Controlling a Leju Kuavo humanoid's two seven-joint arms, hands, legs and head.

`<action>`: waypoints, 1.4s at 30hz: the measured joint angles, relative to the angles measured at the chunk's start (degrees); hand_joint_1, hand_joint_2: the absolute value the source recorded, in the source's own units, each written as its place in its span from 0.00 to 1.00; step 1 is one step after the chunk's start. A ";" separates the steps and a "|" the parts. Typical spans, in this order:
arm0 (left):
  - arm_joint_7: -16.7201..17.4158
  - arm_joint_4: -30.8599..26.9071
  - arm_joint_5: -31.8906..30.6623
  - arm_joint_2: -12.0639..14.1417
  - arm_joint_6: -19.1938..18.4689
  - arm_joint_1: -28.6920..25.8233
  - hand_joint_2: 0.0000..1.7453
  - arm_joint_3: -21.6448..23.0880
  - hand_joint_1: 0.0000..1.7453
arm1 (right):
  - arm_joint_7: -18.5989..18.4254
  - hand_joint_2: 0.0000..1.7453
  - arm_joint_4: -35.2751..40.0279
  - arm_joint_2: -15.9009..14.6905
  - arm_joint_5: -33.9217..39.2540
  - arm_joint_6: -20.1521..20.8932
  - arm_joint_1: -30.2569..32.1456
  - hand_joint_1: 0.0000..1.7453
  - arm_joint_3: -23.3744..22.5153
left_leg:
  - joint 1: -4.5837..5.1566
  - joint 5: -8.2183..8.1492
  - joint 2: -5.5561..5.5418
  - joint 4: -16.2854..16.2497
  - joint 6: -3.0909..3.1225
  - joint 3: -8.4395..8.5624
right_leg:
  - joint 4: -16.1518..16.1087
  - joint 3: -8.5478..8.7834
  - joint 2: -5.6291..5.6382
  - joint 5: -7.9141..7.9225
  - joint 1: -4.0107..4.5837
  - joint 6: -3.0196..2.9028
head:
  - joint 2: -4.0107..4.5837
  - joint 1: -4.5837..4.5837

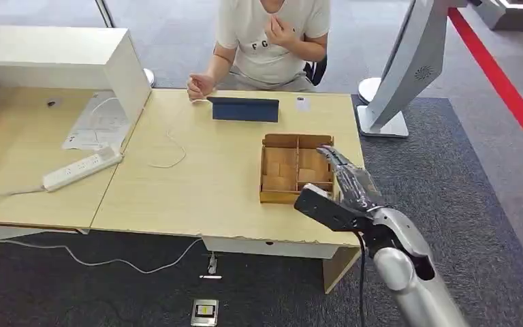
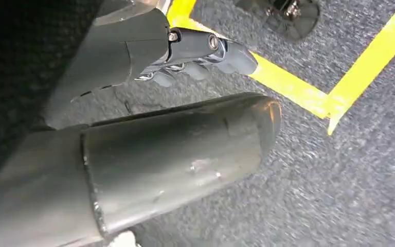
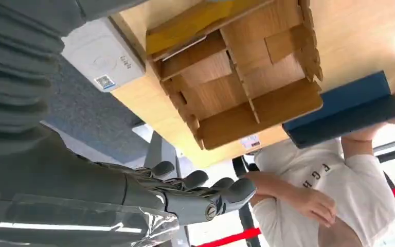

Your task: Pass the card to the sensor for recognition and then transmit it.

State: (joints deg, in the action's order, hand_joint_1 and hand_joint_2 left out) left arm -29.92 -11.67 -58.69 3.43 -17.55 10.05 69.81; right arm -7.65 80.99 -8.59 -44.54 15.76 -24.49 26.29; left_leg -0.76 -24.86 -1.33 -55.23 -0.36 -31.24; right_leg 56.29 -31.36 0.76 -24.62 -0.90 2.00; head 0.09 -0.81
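where it overhangs the slotted wooden box [image 1: 288, 168], the right hand [image 1: 344, 178], glossy dark fingers [image 3: 200, 185] wide, empty

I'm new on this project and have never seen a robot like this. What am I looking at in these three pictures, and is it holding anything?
A humanoid robot films itself. The head view looks down at a wooden table with a divided wooden box, a dark blue tablet, a white power strip and a person seated behind. The right hand reaches over the box, fingers apart, holding nothing; its wrist camera shows the box from close behind it. The left wrist camera looks at the carpet; the left hand hangs there, its grip unclear.
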 joint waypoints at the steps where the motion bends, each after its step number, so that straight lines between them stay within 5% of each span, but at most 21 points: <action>1: -0.07 0.00 0.02 0.09 -0.13 -0.02 0.00 -0.24 0.00 | 0.22 1.00 -1.50 0.42 -0.26 -0.20 -0.45 0.00 0.37 | 0.00 0.00 0.01 0.00 0.00 0.02 | 0.00 0.00 0.00 0.00 0.00 0.00 | 0.02 -0.02; 14: -0.33 0.00 -0.44 0.28 -0.31 -0.36 0.00 -2.08 0.00 | 2.04 1.00 -12.86 2.43 -2.95 -1.75 -1.14 0.00 2.76 | 0.01 -0.01 0.04 -0.01 0.00 0.03 | -0.02 0.00 0.00 0.00 -0.01 0.00 | 0.00 -0.02; 36: -0.52 0.00 -0.37 0.52 0.74 -0.93 0.00 -4.09 0.00 | 9.53 1.00 -28.77 1.03 -10.01 -10.30 -6.15 0.00 3.96 | 0.01 -0.01 0.06 -0.03 0.00 0.03 | -0.02 -0.02 0.01 0.01 -0.01 0.00 | 0.00 -0.02; 42: 2.47 0.00 -0.63 0.28 0.22 -0.97 0.00 -4.15 0.00 | 10.99 1.00 -31.96 1.55 -10.65 -11.54 -7.88 0.00 3.96 | 0.01 -0.01 0.06 -0.03 0.00 0.03 | -0.02 -0.02 0.01 0.01 -0.01 0.00 | 0.00 0.00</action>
State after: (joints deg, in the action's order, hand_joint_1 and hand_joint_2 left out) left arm -27.45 -11.67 -59.32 3.72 -17.33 9.09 65.66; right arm 3.34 49.03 -7.04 -55.19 4.22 -32.37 30.25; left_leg -0.75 -24.87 -1.27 -55.25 -0.36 -31.21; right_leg 56.27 -31.39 0.77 -24.61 -0.91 2.00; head 0.09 -0.81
